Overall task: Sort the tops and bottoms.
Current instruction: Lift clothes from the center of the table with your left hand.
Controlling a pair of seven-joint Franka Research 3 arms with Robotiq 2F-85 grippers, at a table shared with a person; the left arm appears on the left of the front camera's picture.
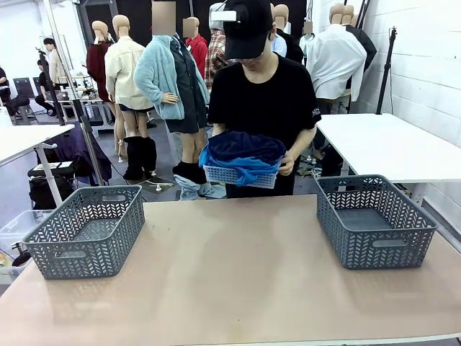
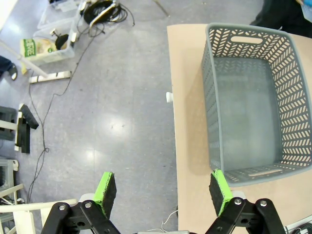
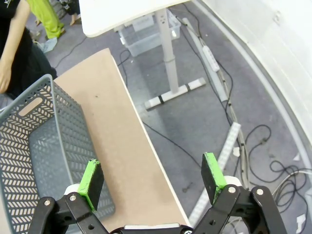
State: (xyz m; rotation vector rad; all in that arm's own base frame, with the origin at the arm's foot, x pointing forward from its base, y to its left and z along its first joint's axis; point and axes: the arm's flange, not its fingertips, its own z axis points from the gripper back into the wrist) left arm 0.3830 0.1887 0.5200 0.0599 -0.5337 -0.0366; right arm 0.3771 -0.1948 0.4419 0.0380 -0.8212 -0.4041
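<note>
A tan table (image 1: 238, 274) is seen with 2 grey baskets on it, one at the left (image 1: 94, 252) and one at the right (image 1: 374, 252), well apart. White tables (image 1: 389, 144) are set to the sides, over a grey floor. At the far side a small pale basket (image 1: 238, 176) is held by a person (image 1: 266, 94); the blue tops (image 1: 252, 171) are piled in it, with the dark bottoms (image 1: 245, 146) on top. In the left wrist view the left gripper (image 2: 162, 183) is shown spread wide and holding nothing, over the table edge beside the left basket, with floor cables (image 2: 105, 12) beyond. The right gripper (image 3: 151, 170) is likewise spread and bare by the right basket, above the table edge
</note>
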